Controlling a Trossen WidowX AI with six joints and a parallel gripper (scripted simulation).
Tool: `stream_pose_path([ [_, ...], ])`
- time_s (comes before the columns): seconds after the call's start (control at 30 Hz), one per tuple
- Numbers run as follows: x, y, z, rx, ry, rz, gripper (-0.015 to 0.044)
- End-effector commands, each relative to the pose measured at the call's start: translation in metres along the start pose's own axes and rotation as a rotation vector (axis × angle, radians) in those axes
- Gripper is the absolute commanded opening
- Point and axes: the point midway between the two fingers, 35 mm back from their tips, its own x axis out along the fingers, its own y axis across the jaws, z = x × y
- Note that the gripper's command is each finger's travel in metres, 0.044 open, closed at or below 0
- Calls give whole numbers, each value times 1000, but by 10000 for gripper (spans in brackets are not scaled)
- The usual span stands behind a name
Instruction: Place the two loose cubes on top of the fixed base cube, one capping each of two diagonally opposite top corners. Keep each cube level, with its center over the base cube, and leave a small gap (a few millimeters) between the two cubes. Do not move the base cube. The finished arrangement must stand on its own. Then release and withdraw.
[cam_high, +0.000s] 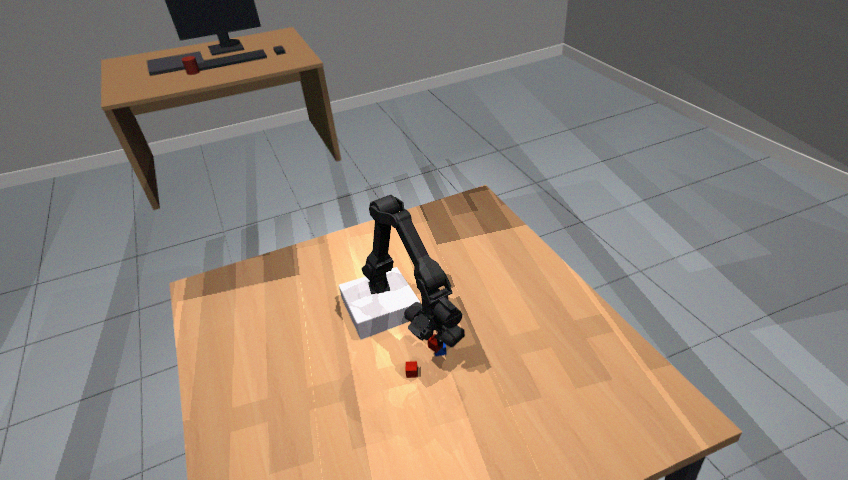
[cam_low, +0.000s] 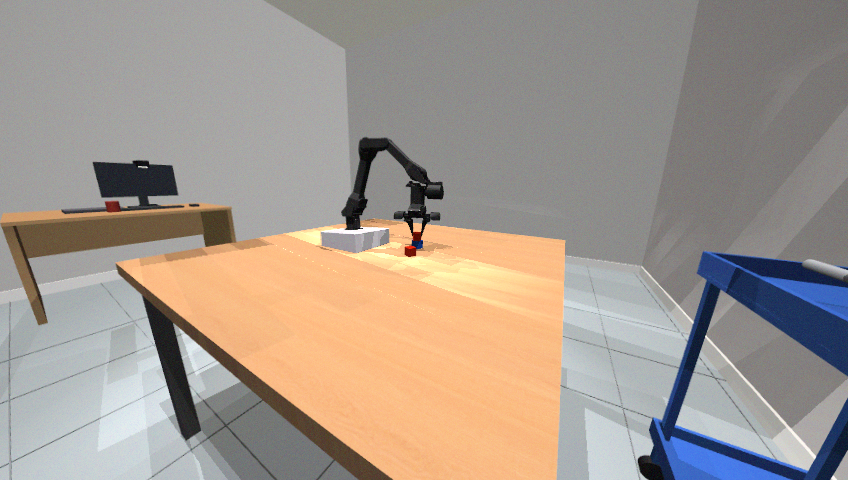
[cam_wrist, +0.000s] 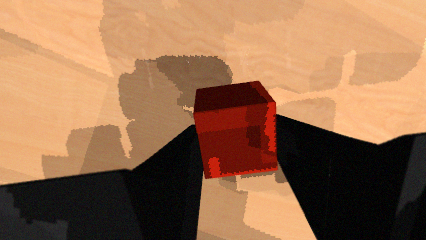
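Operator, you get no readable writing. Your gripper (cam_high: 435, 340) (cam_low: 417, 233) (cam_wrist: 234, 128) pinches red cube (cam_high: 435, 343) (cam_low: 417, 236) (cam_wrist: 237, 137); blue cube (cam_high: 440, 351) (cam_low: 418, 244) partly hidden, contact unclear; wrist view hides blue entirely.

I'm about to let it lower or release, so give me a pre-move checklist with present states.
- Red cube gripped between the fingers of the gripper: ok
- Held cube over the blue base cube: ok
- Held cube's contact with the base: cannot tell
- Exact corner offset: cannot tell
- Second red cube placed on the base: not ok, on the table
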Motion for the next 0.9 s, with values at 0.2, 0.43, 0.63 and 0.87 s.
stream_pose_path([
  [0.2, 3, -1, -1, -2, 5, -1, 105],
  [0.43, 3, -1, -1, -2, 5, -1, 105],
  [0.63, 3, -1, -1, -2, 5, -1, 184],
  [0.87, 1, -1, -1, -1, 4, -1, 205],
])
